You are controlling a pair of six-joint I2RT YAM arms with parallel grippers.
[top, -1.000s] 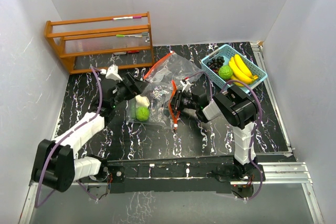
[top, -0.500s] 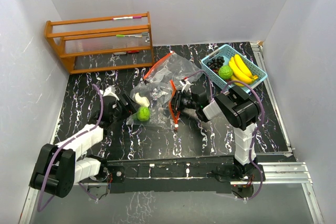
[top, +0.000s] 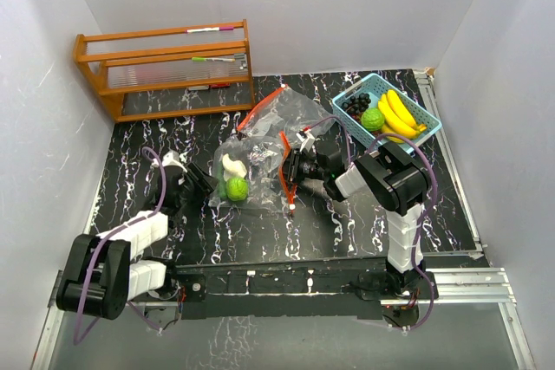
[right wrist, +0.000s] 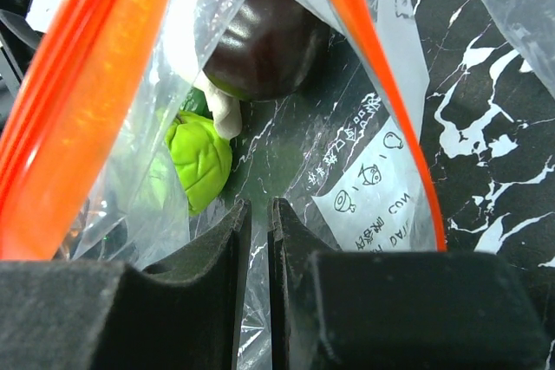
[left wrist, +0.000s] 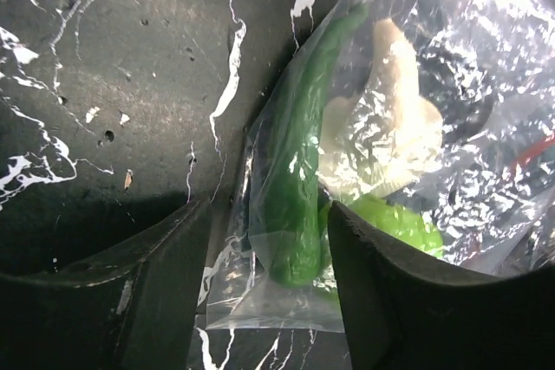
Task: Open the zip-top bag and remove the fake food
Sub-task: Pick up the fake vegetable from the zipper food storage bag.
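Right gripper (right wrist: pixel 260 214) is in the zip-top bag's open mouth; left gripper (left wrist: pixel 267 210), jaws parted, straddles the green vegetable (left wrist: pixel 299 153).

The table (top: pixel 260 231) is black with white marble veining. The zip-top bag (top: pixel 297 114) is clear with small dark print, its zip strip (right wrist: pixel 95 101) orange. Inside it are a long dark-green vegetable (left wrist: pixel 299 188), a cream-white piece (left wrist: pixel 386 127), a lime-green leafy ball (right wrist: pixel 201 166) and a dark purple-brown piece (right wrist: pixel 269 45). The perforated basket (top: pixel 431 123) is light blue, the bananas (top: pixel 399 114) yellow, the rack (top: pixel 165 71) orange-brown
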